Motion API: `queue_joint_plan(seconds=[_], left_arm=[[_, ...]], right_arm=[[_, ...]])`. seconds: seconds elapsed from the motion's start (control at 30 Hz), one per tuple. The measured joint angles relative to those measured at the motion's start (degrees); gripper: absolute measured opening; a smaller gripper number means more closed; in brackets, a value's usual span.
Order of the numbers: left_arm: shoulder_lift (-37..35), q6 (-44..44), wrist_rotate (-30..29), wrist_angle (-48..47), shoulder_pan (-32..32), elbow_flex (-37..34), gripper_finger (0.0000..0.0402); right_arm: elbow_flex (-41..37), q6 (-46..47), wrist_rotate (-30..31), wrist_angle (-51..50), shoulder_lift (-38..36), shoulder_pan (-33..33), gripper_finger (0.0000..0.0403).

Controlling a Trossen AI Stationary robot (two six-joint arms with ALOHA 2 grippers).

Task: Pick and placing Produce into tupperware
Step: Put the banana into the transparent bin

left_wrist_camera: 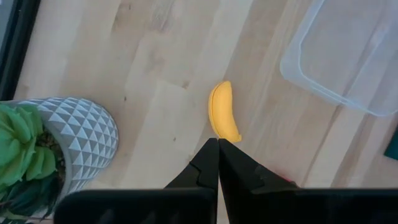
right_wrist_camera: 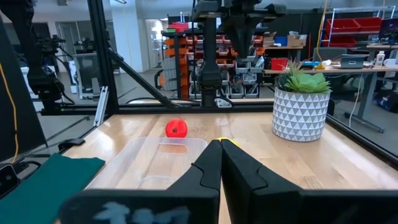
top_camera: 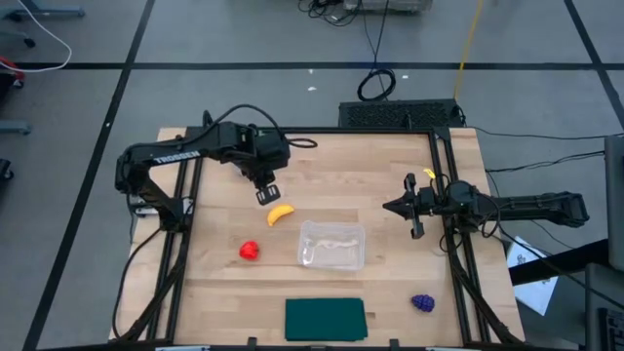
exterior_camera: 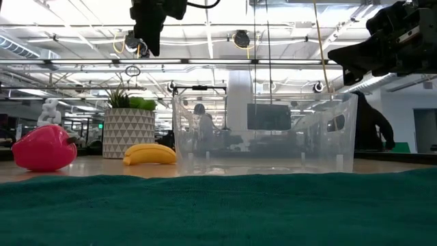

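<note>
The yellow banana (top_camera: 281, 214) lies flat on the wooden table, left of the clear tupperware (top_camera: 331, 244). The red round fruit (top_camera: 250, 251) rests nearer the near edge, and the purple grape bunch (top_camera: 422, 303) sits by the near right corner. My left gripper (top_camera: 265, 181) hovers shut, high above the table just beyond the banana (left_wrist_camera: 223, 112), touching nothing. My right gripper (top_camera: 388, 207) is also shut and raised, level, right of the tupperware (right_wrist_camera: 155, 158) and pointing left. The tupperware holds no fruit.
A green plant in a grey-and-white patterned pot (left_wrist_camera: 68, 143) stands under my left wrist, close to the banana. A dark green mat (top_camera: 325, 319) lies at the near edge. Black frame rails (top_camera: 180, 244) run along both table sides. Bare wood shows between the fruits and the tupperware.
</note>
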Motion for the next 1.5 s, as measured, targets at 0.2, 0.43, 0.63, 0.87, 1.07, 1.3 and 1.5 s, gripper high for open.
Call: queue_joint_plan(seconds=[0.2,0.43,0.63,0.87,1.07,1.3,1.5], left_arm=[[1.8,1.0,1.0,0.4,0.5,0.1,0.0004],[4.7,2.5,1.7,0.4,0.7,0.4,0.0002],[5.3,2.5,1.9,0.5,0.8,0.4,0.0001],[5.3,2.6,1.9,0.6,0.8,0.4,0.0001],[5.3,2.6,1.8,0.6,0.8,0.4,0.0002],[5.3,3.0,1.9,0.5,0.8,0.4,0.0002],[5.3,3.0,1.9,0.5,0.8,0.4,0.0002]], right_arm=[[0.0,0.1,0.0,0.1,0.0,0.0,0.0000],[0.0,0.1,0.0,-0.3,0.0,0.0,0.0000],[0.0,0.1,0.0,-0.3,0.0,0.0,0.0000],[0.0,0.1,0.0,-0.3,0.0,0.0,0.0000],[0.0,0.1,0.0,-0.3,0.0,0.0,0.0000],[0.0,0.1,0.0,-0.3,0.0,0.0,0.0000],[0.0,0.1,0.0,-0.3,0.0,0.0,0.0000]])
